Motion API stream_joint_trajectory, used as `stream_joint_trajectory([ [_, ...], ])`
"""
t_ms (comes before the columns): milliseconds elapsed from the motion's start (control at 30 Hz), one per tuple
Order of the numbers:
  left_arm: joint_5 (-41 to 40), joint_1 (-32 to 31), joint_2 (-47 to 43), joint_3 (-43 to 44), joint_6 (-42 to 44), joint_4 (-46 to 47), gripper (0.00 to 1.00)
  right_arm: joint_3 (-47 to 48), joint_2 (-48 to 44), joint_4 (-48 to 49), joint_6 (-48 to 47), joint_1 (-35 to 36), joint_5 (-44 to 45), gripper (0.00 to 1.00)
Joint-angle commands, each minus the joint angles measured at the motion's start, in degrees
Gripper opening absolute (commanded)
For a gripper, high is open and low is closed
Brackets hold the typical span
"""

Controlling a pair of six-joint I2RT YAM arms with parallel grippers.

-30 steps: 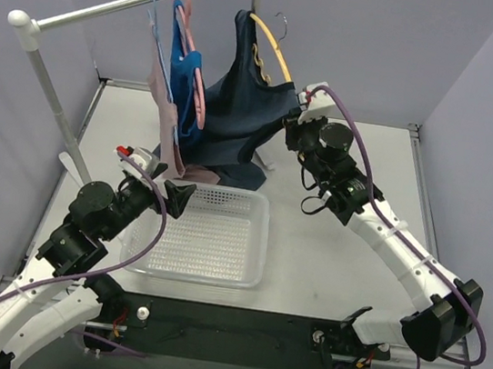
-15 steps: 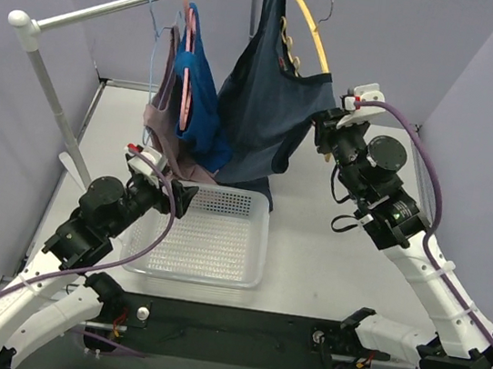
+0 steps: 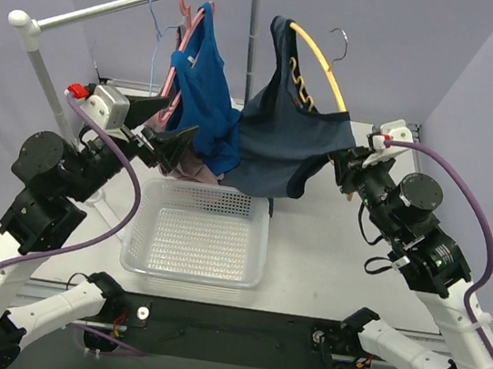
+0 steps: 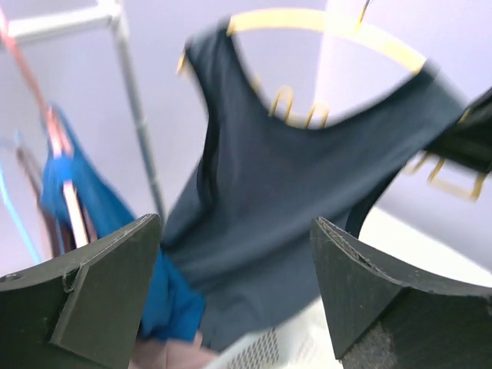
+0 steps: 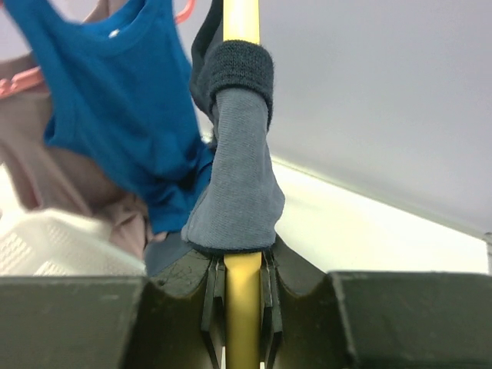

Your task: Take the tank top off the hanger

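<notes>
Right pincer (image 5: 241, 270) is clenched on the hanger (image 5: 241, 19); left pincer (image 3: 172, 141) gapes, empty. The top (image 3: 280, 143) looks light, limp, stretchy, best pinched at its lower hem.

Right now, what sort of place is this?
Probably a robot test booth: plain purple walls around a white table, a blue tank top hung on a clothes rail, a clear plastic basket.

Pale table (image 3: 315, 249) is seen mid-frame; clear perforated basket (image 3: 193, 272) is set on it, lower centre-left.
</notes>
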Motion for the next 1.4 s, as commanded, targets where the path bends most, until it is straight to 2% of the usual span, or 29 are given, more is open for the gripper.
stream_joint_trajectory([
  [0, 8.9, 0.1, 4.5, 4.9, -1.9, 7.1, 0.88, -2.0, -4.6, 1.0, 3.2, -0.3, -9.3, 0.00],
  [200, 16.1, -0.9, 13.3, 8.9, -6.9, 16.5, 0.83, -3.3, -5.7, -2.1, 4.5, 0.1, -16.9, 0.00],
  [500, 12.6, -8.5, 22.8, 14.4, -2.3, 16.9, 0.82, -1.9, -2.2, -3.9, 7.3, 1.6, -20.7, 0.00],
  [767, 6.7, -10.4, 25.2, 14.9, -2.5, 19.5, 0.81, -0.3, -0.1, -4.8, 6.9, 4.4, -20.9, 0.00],
  [1000, 4.3, -11.0, 26.2, 13.4, -0.8, 18.8, 0.74, -0.2, -0.6, -5.2, 6.4, 5.2, -21.1, 0.00],
  [1367, 0.1, -11.1, 27.2, 12.7, -0.2, 17.8, 0.69, 0.8, -0.9, -6.0, 6.6, 6.2, -22.3, 0.00],
])
